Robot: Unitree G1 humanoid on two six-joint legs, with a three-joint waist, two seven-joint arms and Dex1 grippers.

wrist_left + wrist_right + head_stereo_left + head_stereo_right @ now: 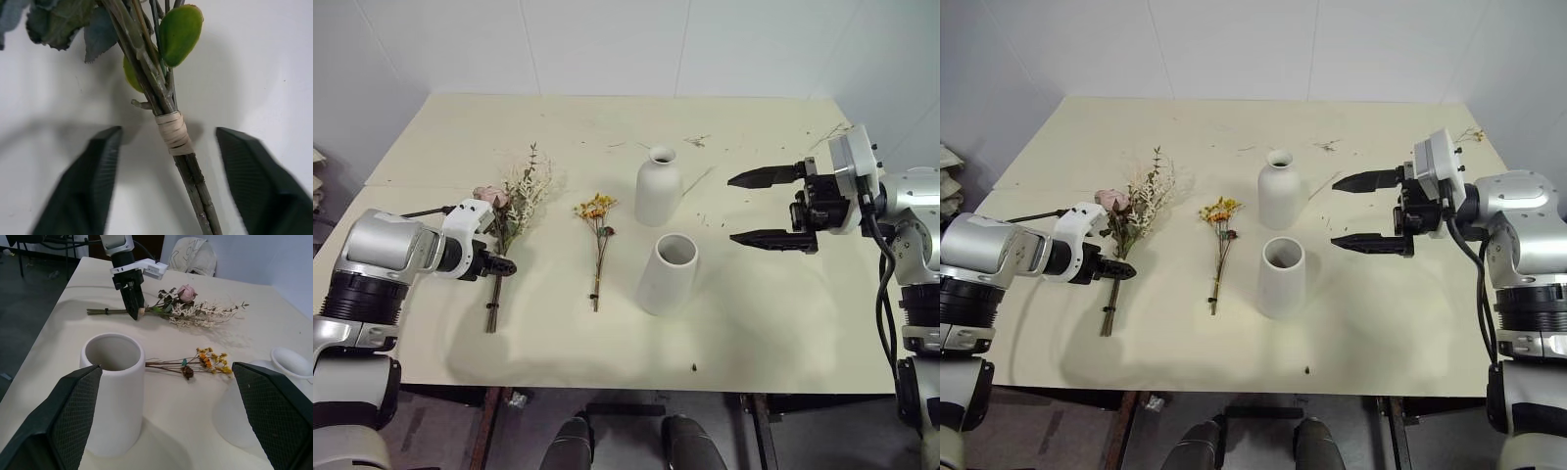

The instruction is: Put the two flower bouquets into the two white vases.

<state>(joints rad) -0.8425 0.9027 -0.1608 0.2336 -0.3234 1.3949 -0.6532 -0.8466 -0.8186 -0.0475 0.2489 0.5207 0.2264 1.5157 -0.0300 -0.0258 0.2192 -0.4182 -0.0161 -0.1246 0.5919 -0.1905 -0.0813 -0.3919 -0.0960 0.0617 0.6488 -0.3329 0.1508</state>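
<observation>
Stems of the big bunch of one pink rose, white dried sprigs and brown stalks [509,230] are straddled by the left gripper [168,188].
Fingers parted, nothing clamped yet; stem axis runs lower left to upper centre in the left eye view; the open right gripper [766,208] is held far right.

A pale cream bench [783,333] stands against a white wall [607,44] marked by faint vertical seams. Loose dried bits [697,140] are scattered over its far side. Below the near edge lies a grey floor [440,431], with dark metal legs [487,426] under the bench. A pale cloth bag [193,257] sits beyond the bench's far end.
</observation>
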